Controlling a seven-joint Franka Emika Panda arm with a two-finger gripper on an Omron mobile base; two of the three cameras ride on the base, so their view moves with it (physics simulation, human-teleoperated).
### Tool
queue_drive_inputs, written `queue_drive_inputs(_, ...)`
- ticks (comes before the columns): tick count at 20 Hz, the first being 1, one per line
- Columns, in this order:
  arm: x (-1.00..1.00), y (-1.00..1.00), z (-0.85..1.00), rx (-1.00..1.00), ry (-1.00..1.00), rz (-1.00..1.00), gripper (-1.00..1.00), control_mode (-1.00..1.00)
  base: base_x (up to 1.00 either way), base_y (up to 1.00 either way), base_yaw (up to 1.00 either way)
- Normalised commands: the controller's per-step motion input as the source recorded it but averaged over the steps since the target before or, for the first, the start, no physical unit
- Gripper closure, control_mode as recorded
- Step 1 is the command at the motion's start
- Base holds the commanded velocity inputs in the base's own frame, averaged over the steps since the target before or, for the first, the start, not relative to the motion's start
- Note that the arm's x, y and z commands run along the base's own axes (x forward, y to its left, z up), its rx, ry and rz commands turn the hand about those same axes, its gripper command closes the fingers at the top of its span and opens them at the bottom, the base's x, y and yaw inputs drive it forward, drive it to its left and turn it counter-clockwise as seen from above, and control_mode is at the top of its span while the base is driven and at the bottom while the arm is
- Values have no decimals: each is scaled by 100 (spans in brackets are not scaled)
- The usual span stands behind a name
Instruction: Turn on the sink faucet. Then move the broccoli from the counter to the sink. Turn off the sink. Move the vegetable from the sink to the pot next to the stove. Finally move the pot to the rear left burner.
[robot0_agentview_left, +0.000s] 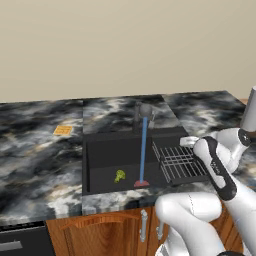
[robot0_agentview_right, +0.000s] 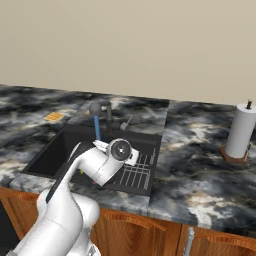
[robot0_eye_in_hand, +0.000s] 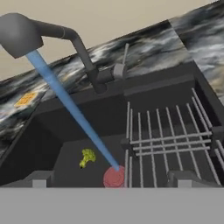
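I have the pincer (robot0_eye_in_hand: 111, 180) spread fully wide with nothing between its tips, hanging over the near edge of the sink (robot0_agentview_left: 100, 150). The broccoli (robot0_eye_in_hand: 87, 157) lies on the black basin floor, below and ahead of the pincer, nearer its left tip in my hand view and well apart from both. A blue stream runs from the sink faucet (robot0_eye_in_hand: 26, 33) onto the red drain disc (robot0_eye_in_hand: 114, 177), just beside the floret. The wire rack (robot0_eye_in_hand: 170, 140) fills the basin's right side.
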Motion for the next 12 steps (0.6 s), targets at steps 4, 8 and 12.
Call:
queue_drive_inputs(4,28,-10,0,3,-8,33,-100,-100,0,0,0)
queue_drive_inputs(8,2,-5,0,3,-8,15,-100,-100,0,0,0)
queue_drive_inputs(12,26,0,0,0,-13,18,-100,-100,0,0,0)
